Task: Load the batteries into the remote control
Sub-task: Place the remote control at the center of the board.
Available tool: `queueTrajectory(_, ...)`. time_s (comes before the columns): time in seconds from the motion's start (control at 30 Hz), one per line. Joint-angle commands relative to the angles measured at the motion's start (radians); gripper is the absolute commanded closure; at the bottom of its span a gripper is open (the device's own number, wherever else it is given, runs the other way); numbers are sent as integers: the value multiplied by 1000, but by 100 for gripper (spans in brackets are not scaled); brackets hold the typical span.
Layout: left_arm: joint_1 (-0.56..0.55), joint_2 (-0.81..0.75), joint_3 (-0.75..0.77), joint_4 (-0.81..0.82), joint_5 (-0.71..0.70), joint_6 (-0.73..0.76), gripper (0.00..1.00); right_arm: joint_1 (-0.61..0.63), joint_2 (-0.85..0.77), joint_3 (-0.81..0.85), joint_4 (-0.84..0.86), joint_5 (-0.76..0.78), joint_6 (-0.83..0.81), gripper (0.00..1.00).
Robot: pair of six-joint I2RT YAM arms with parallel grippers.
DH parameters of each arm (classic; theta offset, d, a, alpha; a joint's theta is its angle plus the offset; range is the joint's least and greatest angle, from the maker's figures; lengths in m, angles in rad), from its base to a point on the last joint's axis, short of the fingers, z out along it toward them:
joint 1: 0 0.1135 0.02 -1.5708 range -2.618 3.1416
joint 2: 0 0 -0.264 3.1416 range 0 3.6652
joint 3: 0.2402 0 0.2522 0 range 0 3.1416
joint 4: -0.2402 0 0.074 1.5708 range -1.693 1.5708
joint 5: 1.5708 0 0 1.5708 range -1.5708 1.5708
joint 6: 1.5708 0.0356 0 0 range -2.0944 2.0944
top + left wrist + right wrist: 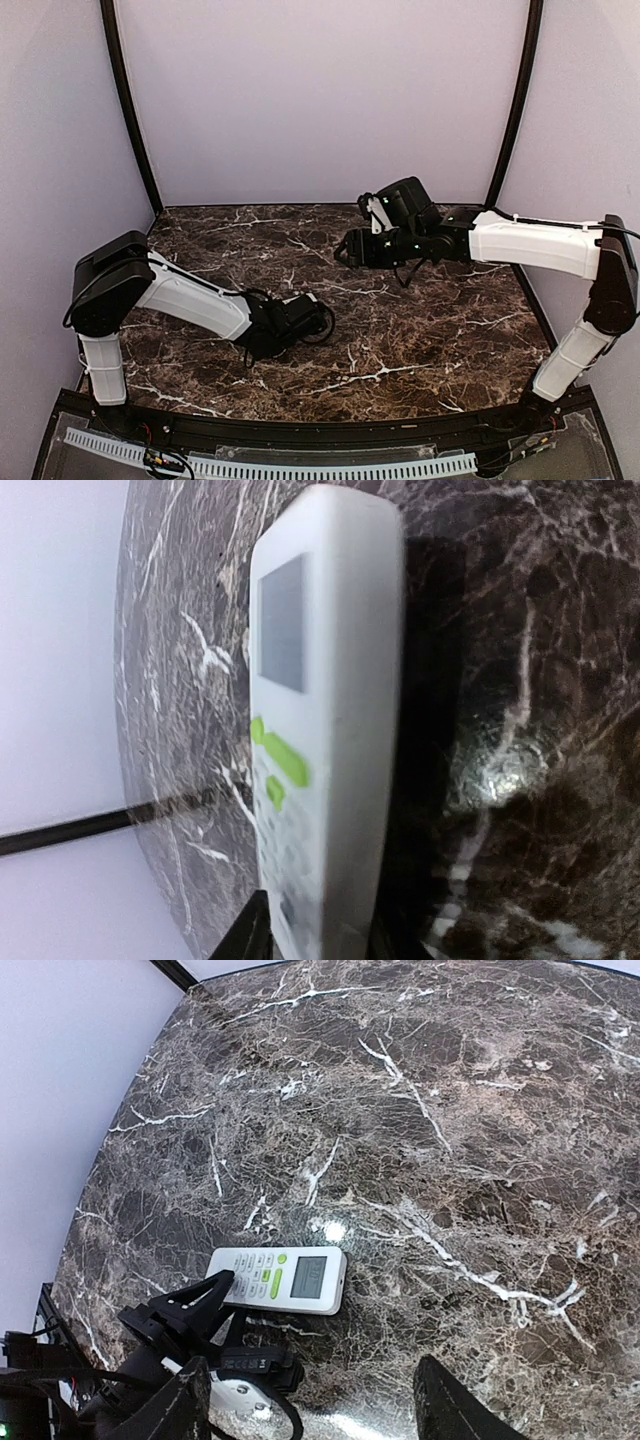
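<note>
Remote control: face up on the worktop.
Left end effector: fingers flank its button end; clamped or loose, cannot tell.
Right end effector: spread wide, empty, above.
Advice: probably grip the edges squarely and turn it over without hurry.

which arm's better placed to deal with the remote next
Left. The left gripper sits at the button end of the remote control; the right gripper hangs open and empty, higher up, away from it.
</note>
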Motion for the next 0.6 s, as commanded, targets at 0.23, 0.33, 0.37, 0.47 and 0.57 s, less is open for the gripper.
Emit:
queueTrajectory(0.23, -7, -22, 10, -137, 392, -135, 43, 0, -20, 9, -18, 8, -27, 33)
queueTrajectory(0.33, -8, -59, 7, -127, 465, -162, 37, -1, -14, 15, -22, 4, -28, 32)
queueTrajectory(0.37, -8, -80, 7, -124, 478, -167, 35, -1, -12, 18, -25, 1, -30, 32)
queueTrajectory(0.47, -5, -130, 6, -94, 545, -188, 32, -2, -4, 31, -37, 0, -31, 32)
queueTrajectory(0.57, 21, -224, -7, -57, 634, -237, 30, -12, 0, 36, -53, 3, -32, 32)
